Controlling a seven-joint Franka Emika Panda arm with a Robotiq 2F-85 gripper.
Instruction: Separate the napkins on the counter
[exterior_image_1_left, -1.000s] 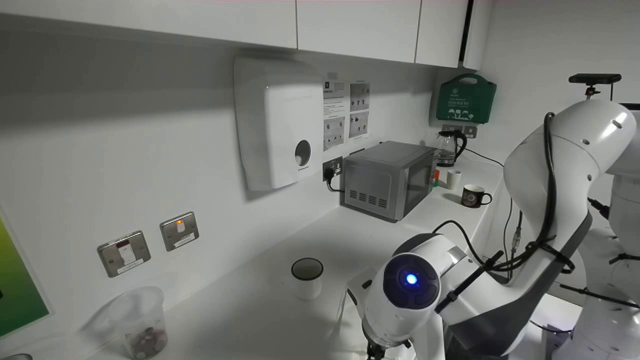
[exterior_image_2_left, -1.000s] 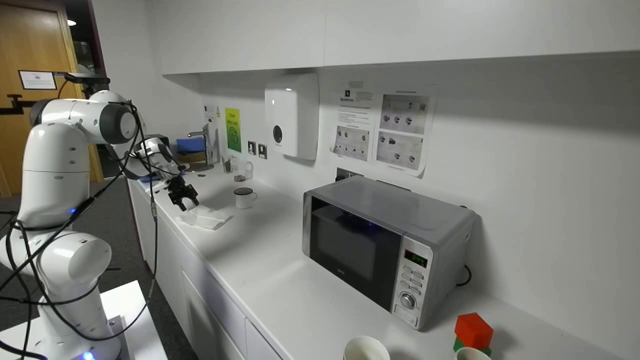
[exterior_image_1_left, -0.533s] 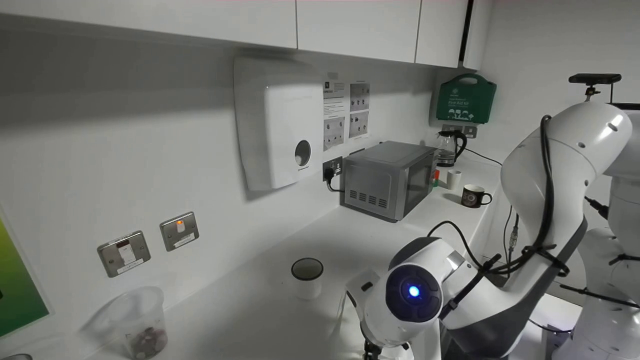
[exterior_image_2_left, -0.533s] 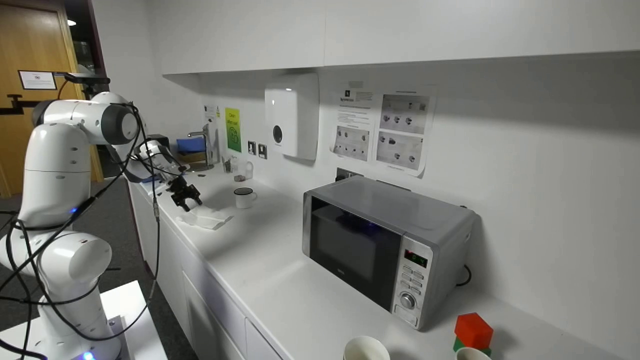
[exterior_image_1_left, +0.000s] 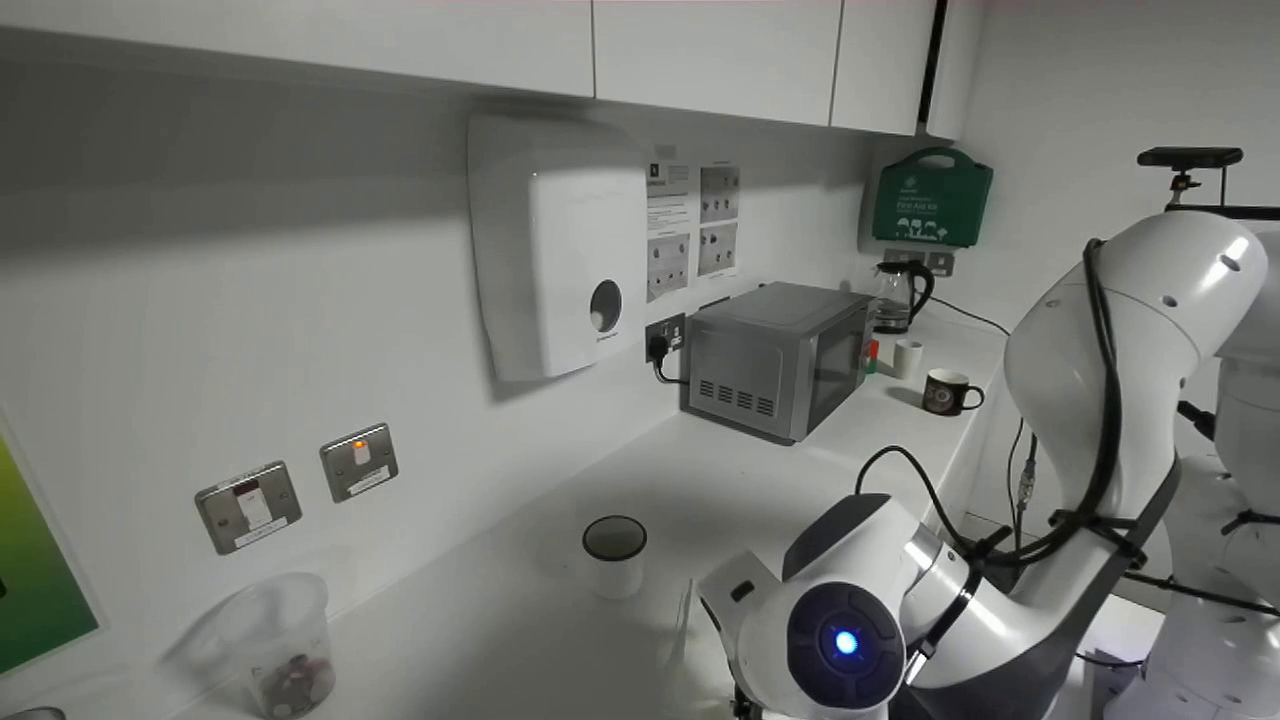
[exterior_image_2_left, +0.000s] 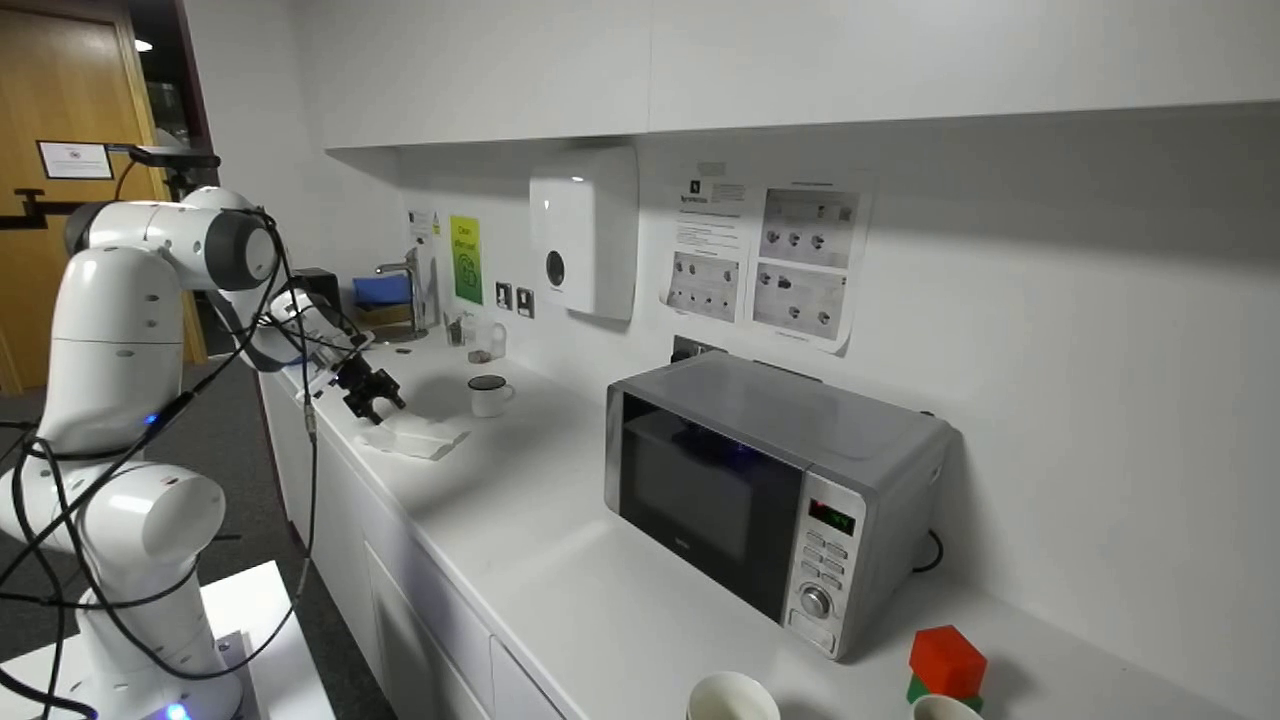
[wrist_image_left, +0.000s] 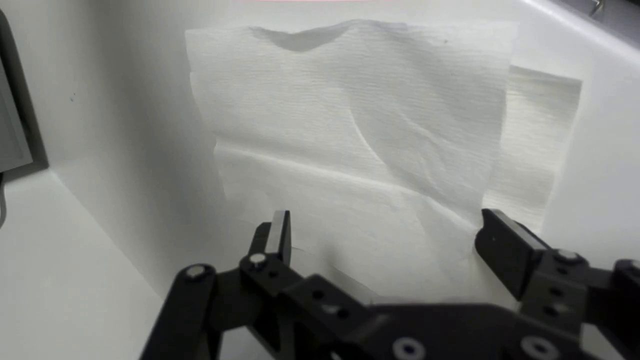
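Note:
Thin white napkins lie overlapping on the white counter. In the wrist view a large wrinkled top napkin (wrist_image_left: 350, 100) covers most of another napkin (wrist_image_left: 540, 135), which shows along the right side. The napkins also show as one pale heap (exterior_image_2_left: 418, 438) in an exterior view. My black gripper (wrist_image_left: 385, 215) is open, its fingers wide apart over the lower part of the top napkin. Nothing is held between them. In an exterior view the gripper (exterior_image_2_left: 389, 412) is tilted down at the napkins' far edge; whether the fingertips touch them is unclear.
A white mug with a dark rim (exterior_image_2_left: 488, 400) stands beside the napkins toward the wall; it also shows in an exterior view (exterior_image_1_left: 615, 575). A clear plastic tub (exterior_image_1_left: 285, 650) is by the wall. A microwave (exterior_image_2_left: 760, 490) stands farther along. The counter's front edge (wrist_image_left: 590, 25) is near the napkins.
The wrist has turned a little over the last second, and the gripper has shifted slightly toward the mug. The napkin's corner has moved very slightly the same way. The gripper stays open.

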